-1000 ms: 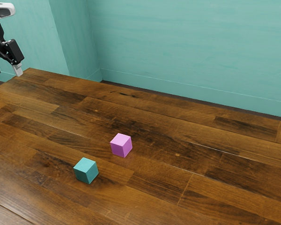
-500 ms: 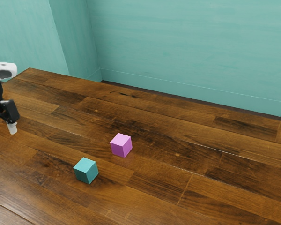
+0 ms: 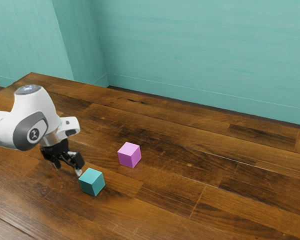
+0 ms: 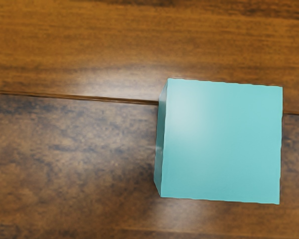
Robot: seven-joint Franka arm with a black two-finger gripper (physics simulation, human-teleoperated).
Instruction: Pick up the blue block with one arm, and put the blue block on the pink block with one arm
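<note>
Exterior view. Item: white seven-joint arm, entering from the exterior view's left and occupying the lower-left quarter of the frame, its base cut off by the frame edge. Item: black two-finger gripper, low over the dark plank wooden table, jaws apart and holding nothing. Item: small matte teal-blue cube, the blue block, resting on the table in the lower left of the frame, just down and right of the gripper. Item: small matte pink cube, the pink block, near frame centre, up and right of the blue block and apart from it, top face bare. Backdrop: plain teal wall across the upper frame. Status, as judged: the approach is nearly done; aligning, grasping, lifting, carrying and stacking all remain. Hard to make out: whether the nearer fingertip touches the blue block or only stands beside it; the far faces of both cubes are hidden. Wrist view. Item: blue block, top face and a sliver of one side face, lying across a plank seam, close under the hand but apparently not centred beneath it, so some alignment is probably needed.
</note>
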